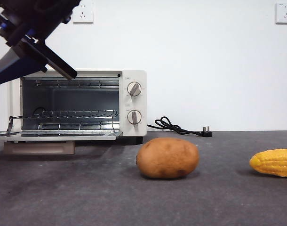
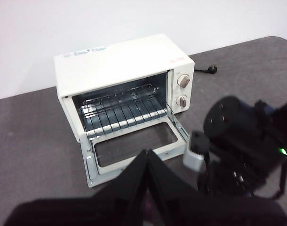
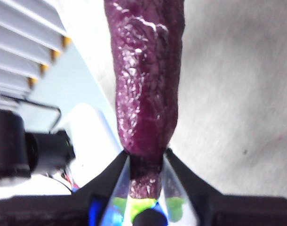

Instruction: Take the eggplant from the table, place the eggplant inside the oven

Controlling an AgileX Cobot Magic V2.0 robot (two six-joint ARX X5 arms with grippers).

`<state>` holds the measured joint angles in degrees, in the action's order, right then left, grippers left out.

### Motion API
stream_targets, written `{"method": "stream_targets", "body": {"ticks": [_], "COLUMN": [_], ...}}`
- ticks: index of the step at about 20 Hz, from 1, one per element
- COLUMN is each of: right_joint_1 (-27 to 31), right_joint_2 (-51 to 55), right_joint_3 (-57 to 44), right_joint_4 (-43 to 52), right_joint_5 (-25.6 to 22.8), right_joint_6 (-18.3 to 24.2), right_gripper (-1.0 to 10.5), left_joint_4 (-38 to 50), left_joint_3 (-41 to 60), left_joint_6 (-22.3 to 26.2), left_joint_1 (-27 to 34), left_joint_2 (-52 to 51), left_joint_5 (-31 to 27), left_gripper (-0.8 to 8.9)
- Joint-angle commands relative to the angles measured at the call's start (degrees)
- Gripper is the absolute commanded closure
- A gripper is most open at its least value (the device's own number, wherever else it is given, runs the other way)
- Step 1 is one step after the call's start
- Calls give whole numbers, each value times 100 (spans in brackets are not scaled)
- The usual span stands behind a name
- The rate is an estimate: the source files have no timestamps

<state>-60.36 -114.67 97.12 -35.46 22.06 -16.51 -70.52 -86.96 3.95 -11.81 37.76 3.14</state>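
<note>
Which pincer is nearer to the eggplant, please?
Right. The right pincer grips the eggplant near its green end; the left pincer is apart from it, facing the open oven.

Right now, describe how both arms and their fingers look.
The left gripper has two matte black, wedge-shaped fingers. The right gripper has black fingers too, with clear inner pads; its arm carries a round black wrist housing, a small grey block and a green light.
</note>
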Motion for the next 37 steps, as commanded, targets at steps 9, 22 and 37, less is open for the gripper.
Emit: {"method": "stream_targets", "body": {"ticks": [9,22,37], "right_joint_1": [1137,1751,1886], "right_joint_2": [-175,-966,-1259], "right_joint_3": [-4,2,57], "right_joint_4": [1469,2879,4004], "right_joint_5": [719,1064,-1123], "right_joint_6": [-1359,-2885,-4494], "right_gripper": [959,959,959], "left_joint_4": [-122,-205,-345], "left_joint_3": [17,17,17], "left_joint_6": [55,55,55], "left_joint_1": [-28,-31,-417], "left_joint_2": [-15,-15,-15], "left_joint_5": [-15,-11,22], "left_gripper": [819,819,819]}}
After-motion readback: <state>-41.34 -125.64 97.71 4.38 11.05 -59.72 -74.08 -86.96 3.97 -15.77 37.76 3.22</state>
